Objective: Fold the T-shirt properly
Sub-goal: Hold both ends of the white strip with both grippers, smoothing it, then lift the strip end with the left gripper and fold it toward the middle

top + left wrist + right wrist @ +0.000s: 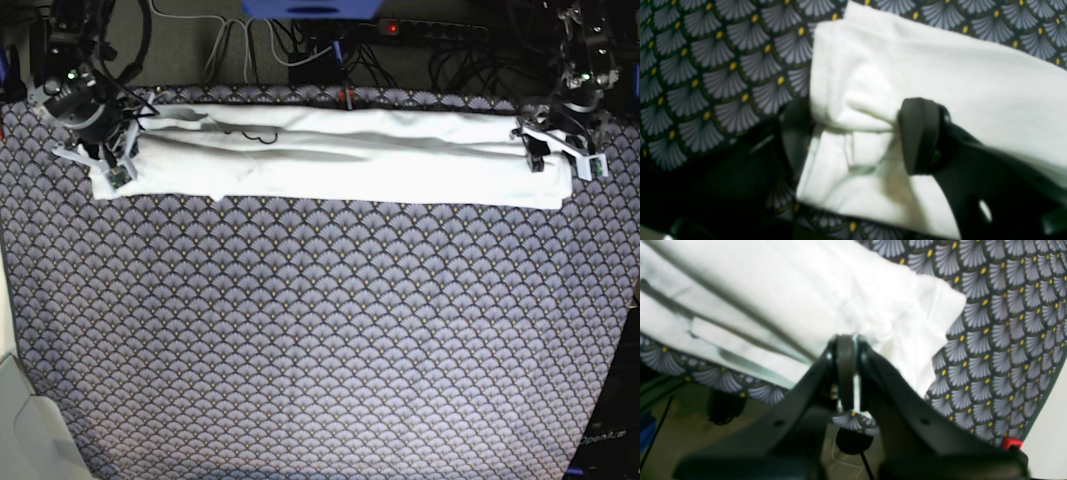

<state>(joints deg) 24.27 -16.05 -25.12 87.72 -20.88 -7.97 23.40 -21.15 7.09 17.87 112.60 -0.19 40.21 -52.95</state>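
Fan-print tablecloth w/ cables behind | T-shirt folded to a long band at far edge, plain side up | left gripper part open at one end & right gripper clamped on the other | imo lift both evenly, keep it taut — no sag.

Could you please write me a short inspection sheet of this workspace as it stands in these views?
Surface: table under a dark fan-patterned cloth.
Job's things: T-shirt, white, folded into a long narrow band along the far edge; no print showing.
Clutter: nothing seen on the cloth.
Grippers: left pincer has cloth between its fingers at one end of the band, closure unclear; right pincer is shut on the T-shirt at the other end.
Cables: a tangle behind the table, and a thin dark line across the shirt.
Surroundings: power strip with a red light beyond the far edge.
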